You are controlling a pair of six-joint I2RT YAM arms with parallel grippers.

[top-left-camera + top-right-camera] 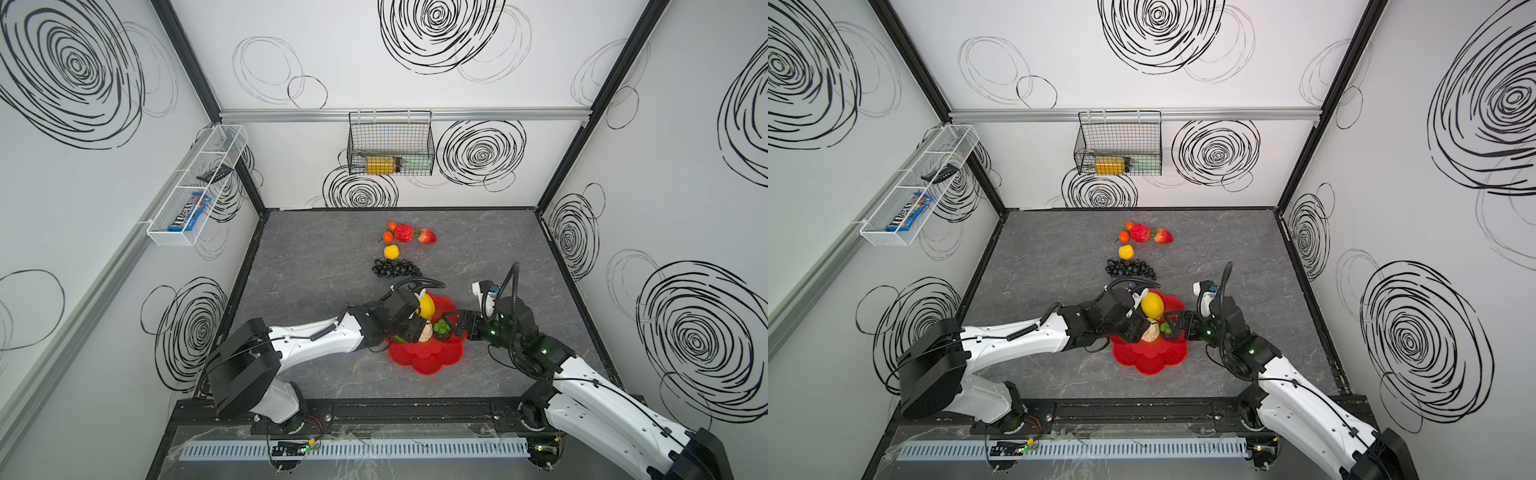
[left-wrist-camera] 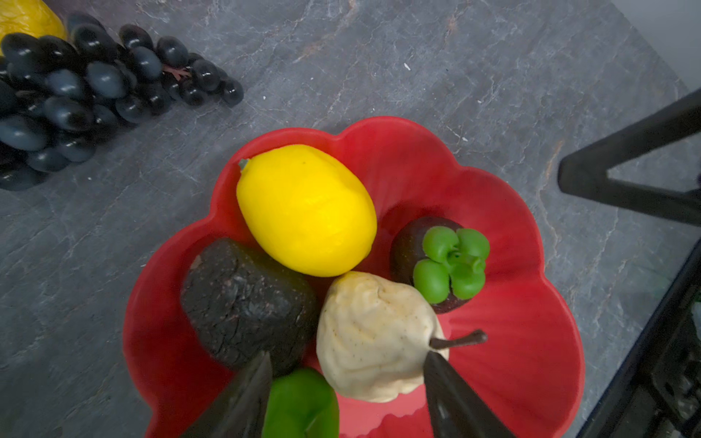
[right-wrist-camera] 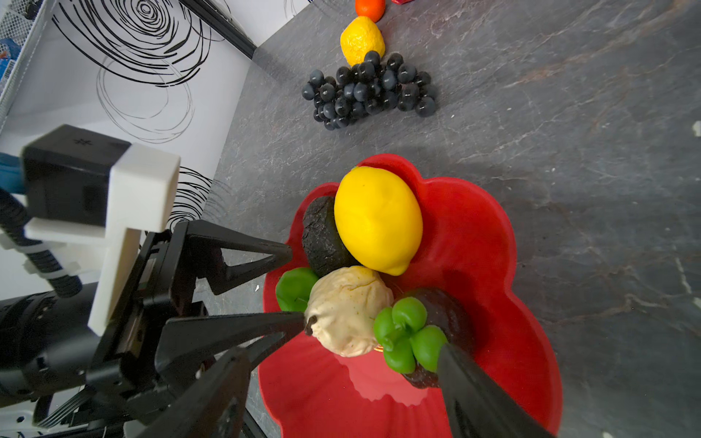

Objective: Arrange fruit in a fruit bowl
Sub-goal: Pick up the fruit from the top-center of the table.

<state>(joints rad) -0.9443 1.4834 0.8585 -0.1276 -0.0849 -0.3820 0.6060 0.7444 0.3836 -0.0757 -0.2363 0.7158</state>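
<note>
The red flower-shaped bowl (image 1: pixel 428 363) sits on the grey table (image 1: pixel 316 291), toward the near edge and about midway between the two arms. Five pieces are bunched in its far half. A lemon (image 2: pixel 305 210) lies by the far rim and a dark avocado (image 2: pixel 246 303) is against its left side. A beige pear (image 2: pixel 373 337) is in the middle, with a mangosteen (image 2: pixel 447 265) with a green cap to its right. A green fruit (image 3: pixel 296 288) sits at the left rim, touching the pear. The left gripper (image 2: pixel 345 356) hangs over the bowl from the left with its jaws moderately apart, straddling the pear and the green fruit. One finger (image 3: pixel 246 328) meets the pear at its stem end and the other stands off beside the avocado, so nothing is clamped. The right gripper (image 1: pixel 446 328) comes in from the right with its jaws spread wide; the mangosteen is just off their tips and is not pinched. Beyond the bowl the rest of the fruit runs toward the far wall. The black grapes (image 1: pixel 395 268) come first, then a small lemon (image 1: pixel 391 251). Past that are two tangerines (image 1: pixel 387 237), with a red fruit (image 1: pixel 404 233) just to their right and a strawberry (image 1: pixel 427 236) right of that. On the left wall a white basket (image 1: pixel 166 239) holds a blue box (image 1: pixel 189 214) lettered "m&m's". A black basket (image 1: pixel 390 124) on the far wall holds a yellow bottle (image 1: pixel 380 165), and I can't make out any writing on it.
</note>
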